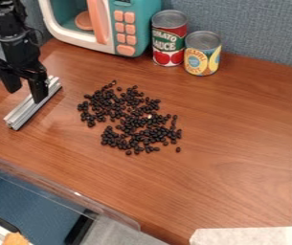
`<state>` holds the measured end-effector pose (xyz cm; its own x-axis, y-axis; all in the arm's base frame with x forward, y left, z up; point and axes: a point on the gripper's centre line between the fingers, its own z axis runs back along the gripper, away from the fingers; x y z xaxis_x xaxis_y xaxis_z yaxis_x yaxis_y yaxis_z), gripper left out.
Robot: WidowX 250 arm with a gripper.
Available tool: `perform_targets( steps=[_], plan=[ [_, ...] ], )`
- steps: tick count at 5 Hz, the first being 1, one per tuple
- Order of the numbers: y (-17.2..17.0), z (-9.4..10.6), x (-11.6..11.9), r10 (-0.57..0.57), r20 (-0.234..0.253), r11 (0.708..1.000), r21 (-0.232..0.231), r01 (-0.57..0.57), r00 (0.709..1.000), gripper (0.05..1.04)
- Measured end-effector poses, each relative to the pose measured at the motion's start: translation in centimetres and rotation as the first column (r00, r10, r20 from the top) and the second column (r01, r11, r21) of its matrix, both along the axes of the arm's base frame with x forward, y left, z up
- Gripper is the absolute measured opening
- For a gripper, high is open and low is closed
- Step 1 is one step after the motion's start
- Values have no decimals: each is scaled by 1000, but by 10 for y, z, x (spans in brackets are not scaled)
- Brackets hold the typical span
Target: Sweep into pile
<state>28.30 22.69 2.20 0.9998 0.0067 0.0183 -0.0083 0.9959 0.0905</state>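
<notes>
Lying in a loose, uneven patch on the bench [238, 143], the black beans [132, 125] sat near the metal bar [25, 111]. The tool [24, 87] was open, its fingers apart, one overlapping the bar. The beans looked light, hard and likely to roll, so a slow, low push would suit them. The bar seemed stiff and perhaps slippery, best held across its narrow width, near the middle, and kept flat.

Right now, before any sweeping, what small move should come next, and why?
Probably close the gripper on the metal bar, as its fingers already straddle it: they stand apart, one overlapping the bar, the other left of it in view, and the beans lie spread.
</notes>
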Motion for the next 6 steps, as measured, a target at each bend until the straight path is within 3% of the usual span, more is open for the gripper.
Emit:
perform_targets(
  steps=[2,3,4,5,6],
  plan=[
    [3,-9,0,15,-4,1000,-7,-15,1000,950],
    [7,-7,3,20,12,1000,8,-20,1000,725],
    [7,-10,3,20,5,1000,8,-20,1000,419],
    [7,-11,2,26,5,1000,8,-26,1000,388],
    [6,-11,3,28,12,1000,4,-28,1000,703]
  ],
)
